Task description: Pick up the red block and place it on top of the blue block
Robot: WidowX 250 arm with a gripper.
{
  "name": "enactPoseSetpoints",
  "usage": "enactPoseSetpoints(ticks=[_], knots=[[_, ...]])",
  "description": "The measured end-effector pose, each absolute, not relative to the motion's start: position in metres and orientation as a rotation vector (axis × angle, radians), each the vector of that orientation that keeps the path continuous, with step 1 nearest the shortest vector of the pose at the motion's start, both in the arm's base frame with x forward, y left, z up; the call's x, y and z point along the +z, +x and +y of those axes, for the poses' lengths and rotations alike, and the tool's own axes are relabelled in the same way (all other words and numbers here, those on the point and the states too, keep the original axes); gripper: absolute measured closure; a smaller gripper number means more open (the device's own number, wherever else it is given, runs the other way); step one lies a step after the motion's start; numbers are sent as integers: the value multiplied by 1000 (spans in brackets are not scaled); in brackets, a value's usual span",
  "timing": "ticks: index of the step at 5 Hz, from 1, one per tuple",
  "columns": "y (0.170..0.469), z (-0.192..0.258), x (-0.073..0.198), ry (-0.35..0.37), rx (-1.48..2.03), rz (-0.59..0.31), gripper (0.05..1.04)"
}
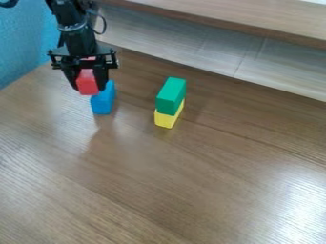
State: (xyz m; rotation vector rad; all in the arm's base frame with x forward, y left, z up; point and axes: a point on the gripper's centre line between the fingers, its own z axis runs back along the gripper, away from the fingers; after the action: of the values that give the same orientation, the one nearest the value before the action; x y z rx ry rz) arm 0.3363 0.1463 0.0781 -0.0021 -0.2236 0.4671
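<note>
Camera view: red block (87, 81) noted at the upper left, between the jaws of the black gripper (88, 87). Jaws parted by the block's width only, one against each side of it; grip on the block appears firm. The block's lower end shows below the jaws, a further bit of red above, between the gripper's parts. Arm (75, 24) enters from the top edge, gripper pointing down.

Blue block (104, 101) stands on the table just beside and partly behind the red one in this view; contact between the two cannot be judged. To the right, well apart from the gripper: green block (170, 95) resting on top of yellow block (166, 119), both long and set at a slant.

Surroundings: brown wood-grain table (172, 181), glare at lower right; pale panel (191, 50) along its far side; wooden ledge (235, 14) above that; blue wall (22, 45) at upper left.
</note>
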Motion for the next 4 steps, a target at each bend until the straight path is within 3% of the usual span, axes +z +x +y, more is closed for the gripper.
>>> enactPoseSetpoints(ticks=[3,4], knots=[[345,152,65,15,483,-199,471],[347,149,63,9,452,-181,396]])
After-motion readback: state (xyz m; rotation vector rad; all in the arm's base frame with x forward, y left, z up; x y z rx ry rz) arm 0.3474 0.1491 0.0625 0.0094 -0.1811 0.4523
